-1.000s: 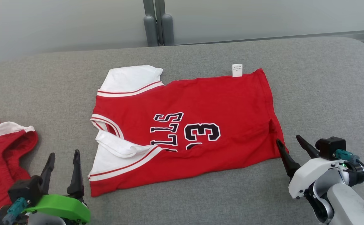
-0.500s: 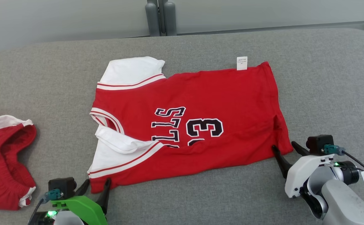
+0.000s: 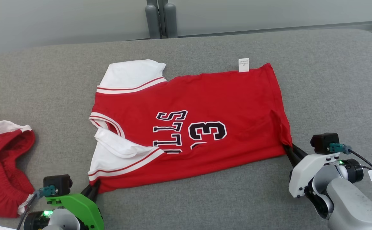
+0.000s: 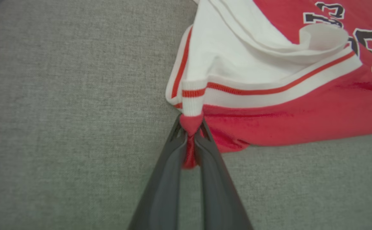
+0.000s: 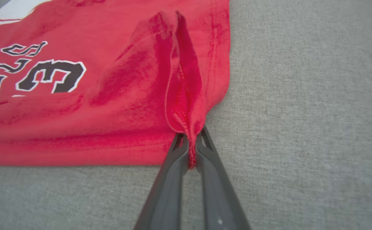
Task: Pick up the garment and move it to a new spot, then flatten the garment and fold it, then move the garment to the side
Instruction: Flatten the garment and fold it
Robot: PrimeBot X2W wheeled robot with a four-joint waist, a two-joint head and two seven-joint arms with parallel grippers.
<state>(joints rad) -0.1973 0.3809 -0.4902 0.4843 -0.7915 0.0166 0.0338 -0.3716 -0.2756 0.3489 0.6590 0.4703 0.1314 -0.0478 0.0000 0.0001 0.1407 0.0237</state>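
A red jersey [image 3: 205,105] with white sleeves and black lettering lies folded lengthwise on the grey cushion [image 3: 332,80]. My left gripper [image 3: 94,189] is shut on its near left corner; in the left wrist view red cloth [image 4: 190,124] is pinched between the two dark fingers [image 4: 170,166]. At the near right corner my right gripper [image 3: 289,149] is shut on the hem, and the right wrist view shows that hem [image 5: 189,127] bunched into a ridge above the fingers [image 5: 170,172]. A small white label [image 3: 243,65] sticks out at the far edge.
A second red garment with white trim [image 3: 0,166] lies crumpled at the left edge of the cushion. Behind the cushion stand a pale wall and two grey posts [image 3: 161,19]. Bare grey fabric surrounds the jersey on the far and right sides.
Both grippers have gone from open beside the jersey to shut on its near corners. The left arm came down onto its corner from just above. The near edge is pulled slightly taut.
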